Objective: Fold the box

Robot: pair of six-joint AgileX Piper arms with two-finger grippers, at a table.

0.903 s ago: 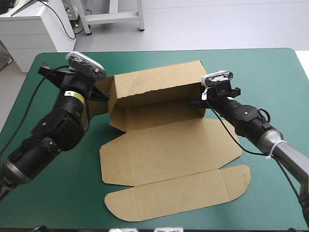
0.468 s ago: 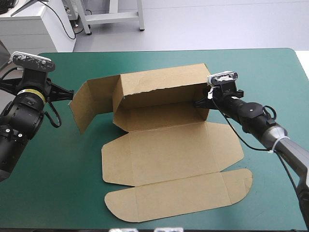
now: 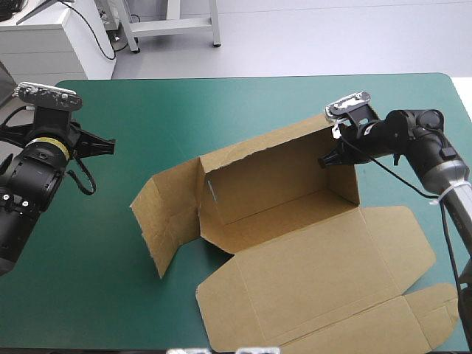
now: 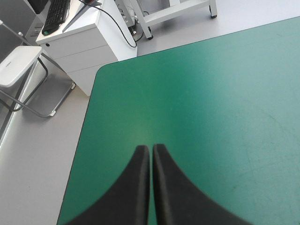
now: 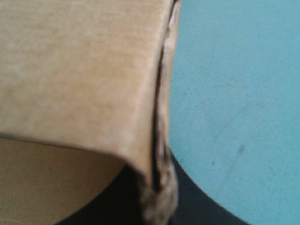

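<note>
The brown box (image 3: 273, 173) stands half raised right of the table's middle. Its back wall is upright, its left side flap (image 3: 166, 217) swings out loose, and its lid (image 3: 332, 273) lies flat toward the front right. My right gripper (image 3: 332, 158) is shut on the box at the top right corner of the back wall. In the right wrist view, the board's edge (image 5: 161, 117) runs down between the black fingers of my right gripper (image 5: 157, 187). My left gripper (image 3: 110, 146) is shut on nothing, well to the left of the box. The left wrist view shows my left gripper (image 4: 151, 152) over bare teal-green cover (image 4: 211, 93).
The table's rounded far-left corner (image 4: 101, 72) and its left edge lie just ahead of and beside my left gripper. The lid's end flap (image 3: 431, 317) reaches close to the table's front right edge.
My left gripper let go of the left flap earlier and drew back to the left. My right gripper has since dragged the box rightward and toward the front, turning it.
</note>
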